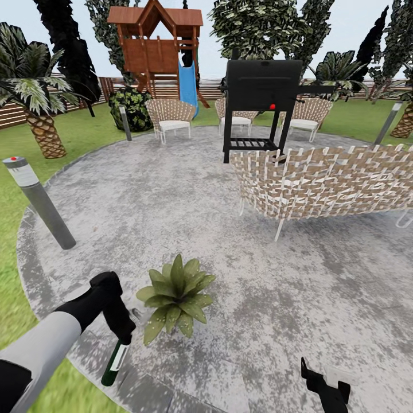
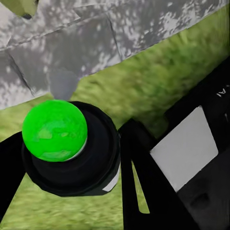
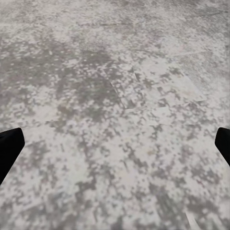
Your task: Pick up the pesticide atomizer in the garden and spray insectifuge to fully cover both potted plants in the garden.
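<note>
Pinching pesticide atomizer [image 1: 115, 361], left tool [image 1: 123, 334] at patio [image 1: 258, 298] edge beside potted plant [image 1: 175, 296]; right tool [image 3: 115, 143] spread.

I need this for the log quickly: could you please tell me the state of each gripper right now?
Left gripper: shut on the pesticide atomizer, beside the potted plant.
Right gripper: open, holding nothing, over the patio.

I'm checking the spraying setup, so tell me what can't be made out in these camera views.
- Plant's pot: head view, hidden under the leaves of the potted plant.
- Sprayer: its top end is covered by the left gripper; left wrist view shows its green end close up, blurred.
- Right gripper: cut off by the head view's bottom edge.
- Second potted plant: whereabouts unknown.
</note>
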### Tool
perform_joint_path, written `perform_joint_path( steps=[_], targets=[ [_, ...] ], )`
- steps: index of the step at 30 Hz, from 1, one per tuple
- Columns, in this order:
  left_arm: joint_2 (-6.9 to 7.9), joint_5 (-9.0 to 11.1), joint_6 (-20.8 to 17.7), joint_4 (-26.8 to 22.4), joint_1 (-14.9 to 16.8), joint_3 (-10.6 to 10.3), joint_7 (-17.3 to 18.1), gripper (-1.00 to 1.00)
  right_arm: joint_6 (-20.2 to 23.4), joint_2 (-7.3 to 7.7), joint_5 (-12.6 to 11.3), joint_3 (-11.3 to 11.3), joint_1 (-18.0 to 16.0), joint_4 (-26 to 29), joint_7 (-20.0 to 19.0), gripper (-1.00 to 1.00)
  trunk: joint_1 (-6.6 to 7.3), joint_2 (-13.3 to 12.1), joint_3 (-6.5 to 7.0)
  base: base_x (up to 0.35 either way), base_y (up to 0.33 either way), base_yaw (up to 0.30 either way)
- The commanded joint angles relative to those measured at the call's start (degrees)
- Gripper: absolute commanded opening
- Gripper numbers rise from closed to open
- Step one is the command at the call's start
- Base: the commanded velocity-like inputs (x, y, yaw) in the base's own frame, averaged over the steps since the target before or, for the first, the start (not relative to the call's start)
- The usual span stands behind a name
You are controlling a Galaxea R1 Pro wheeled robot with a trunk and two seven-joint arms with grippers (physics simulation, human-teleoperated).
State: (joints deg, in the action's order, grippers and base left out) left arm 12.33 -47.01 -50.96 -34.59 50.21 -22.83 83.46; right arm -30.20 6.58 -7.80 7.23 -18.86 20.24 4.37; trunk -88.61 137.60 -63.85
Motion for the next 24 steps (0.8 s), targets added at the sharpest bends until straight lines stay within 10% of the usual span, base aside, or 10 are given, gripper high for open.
perform_joint_path(
  steps=[1,15,24],
  targets=[
    [0.36,-0.44,0.29,-0.08,-0.06,-0.18,1.41,-1.00,-0.21,0.01,-0.46,-0.11,-0.03,-0.03,-0.06,1.00,0.01,0.02,-0.05,0.000,0.000,0.000],
    [1.95,-4.32,2.96,-0.84,1.41,0.33,5.24,-1.00,-0.21,0.07,-0.46,-0.11,-0.03,-0.03,-0.06,1.00,0.01,0.02,0.03,-0.127,0.066,-0.074],
    [0.14,-6.08,2.80,-0.42,12.53,-0.10,6.54,-1.00,-0.21,0.09,-0.46,-0.11,-0.02,-0.03,-0.06,1.00,0.01,0.02,0.06,-0.018,0.036,-0.061]
  ],
)
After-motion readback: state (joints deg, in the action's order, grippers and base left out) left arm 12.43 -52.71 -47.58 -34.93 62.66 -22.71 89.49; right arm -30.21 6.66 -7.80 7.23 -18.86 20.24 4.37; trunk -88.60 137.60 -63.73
